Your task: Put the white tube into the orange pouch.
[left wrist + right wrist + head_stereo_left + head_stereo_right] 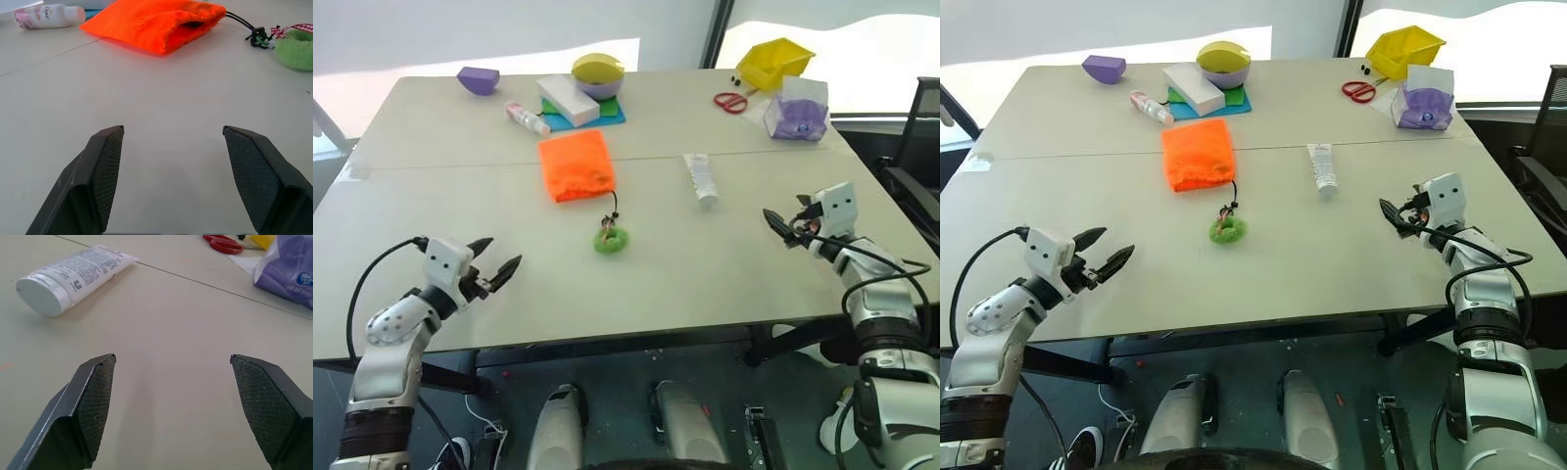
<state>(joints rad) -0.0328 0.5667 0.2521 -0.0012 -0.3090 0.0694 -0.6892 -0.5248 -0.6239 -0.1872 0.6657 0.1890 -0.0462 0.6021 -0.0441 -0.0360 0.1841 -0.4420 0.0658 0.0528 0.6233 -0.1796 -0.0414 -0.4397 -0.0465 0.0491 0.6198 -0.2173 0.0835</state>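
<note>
Nothing of the task looks done: the bright orange soft fabric pouch point(576, 164) lies flat mid-table, the printed white plastic squeeze tube point(700, 177) rests well apart to its right, cap toward the robot, untouched. Left gripper point(493, 262) and right gripper point(782, 226) hover near the table's front edge, jaws apart, holding nothing; grasp and insertion remain. Pouch mouth looks gathered nearly closed; its true opening is hard to judge.
</note>
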